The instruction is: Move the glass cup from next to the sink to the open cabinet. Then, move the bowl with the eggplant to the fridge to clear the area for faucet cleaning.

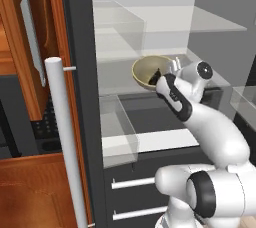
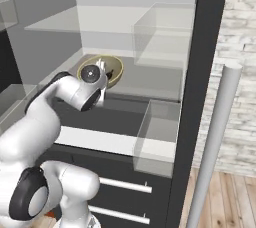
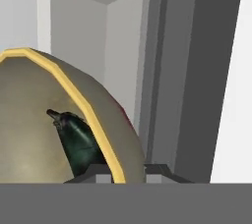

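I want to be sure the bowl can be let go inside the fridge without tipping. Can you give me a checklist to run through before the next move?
1. Olive-tan round bowl inside the open fridge, over the grey middle shelf: ok.
2. Dark elongated eggplant in the bowl: ok.
3. Gripper jaws shut on the bowl's rim: ok.
4. Bowl level: not ok, it looks tilted.
5. Bowl's underside resting on the shelf: cannot tell.

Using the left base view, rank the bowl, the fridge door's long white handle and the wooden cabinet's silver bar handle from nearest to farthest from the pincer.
1. The bowl, on the fridge shelf, its rim in the pincer.
2. The fridge door's long white handle, well to the left.
3. The cabinet's silver bar handle, farther left, at the upper left.
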Available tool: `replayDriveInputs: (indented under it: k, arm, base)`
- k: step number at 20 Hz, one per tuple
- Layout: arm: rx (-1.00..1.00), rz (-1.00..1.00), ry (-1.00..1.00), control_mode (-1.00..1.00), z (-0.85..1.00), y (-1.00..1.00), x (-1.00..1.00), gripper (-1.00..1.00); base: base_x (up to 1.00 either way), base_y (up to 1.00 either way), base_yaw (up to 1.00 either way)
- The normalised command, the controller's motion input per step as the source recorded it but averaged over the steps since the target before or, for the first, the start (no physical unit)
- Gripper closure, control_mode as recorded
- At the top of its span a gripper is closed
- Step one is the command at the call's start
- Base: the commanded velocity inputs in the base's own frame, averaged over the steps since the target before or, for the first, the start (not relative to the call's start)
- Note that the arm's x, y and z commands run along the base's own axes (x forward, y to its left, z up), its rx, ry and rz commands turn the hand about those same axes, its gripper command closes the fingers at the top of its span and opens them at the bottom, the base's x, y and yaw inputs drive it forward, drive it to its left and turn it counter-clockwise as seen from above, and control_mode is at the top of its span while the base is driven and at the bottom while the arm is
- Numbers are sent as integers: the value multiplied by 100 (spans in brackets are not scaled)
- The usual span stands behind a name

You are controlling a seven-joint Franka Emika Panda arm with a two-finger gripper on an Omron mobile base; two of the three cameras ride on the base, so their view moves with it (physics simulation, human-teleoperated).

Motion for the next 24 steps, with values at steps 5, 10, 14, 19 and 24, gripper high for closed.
replayDriveInputs:
  k: [5,10,14,19,24]
  arm:
    - [12,-13,3,-100,0,0,100,-100]
    - [1,-8,1,-100,0,0,43,-100]
    - [11,-15,0,-100,29,0,-87,-100]
    - [5,-21,-7,-100,100,0,-100,-100]
    - [16,-19,4,-100,100,-4,-100,-100]
  base:
    - [0,0,0]
    - [0,0,0]
    - [0,0,0]
    - [0,0,0]
    - [0,0,0]
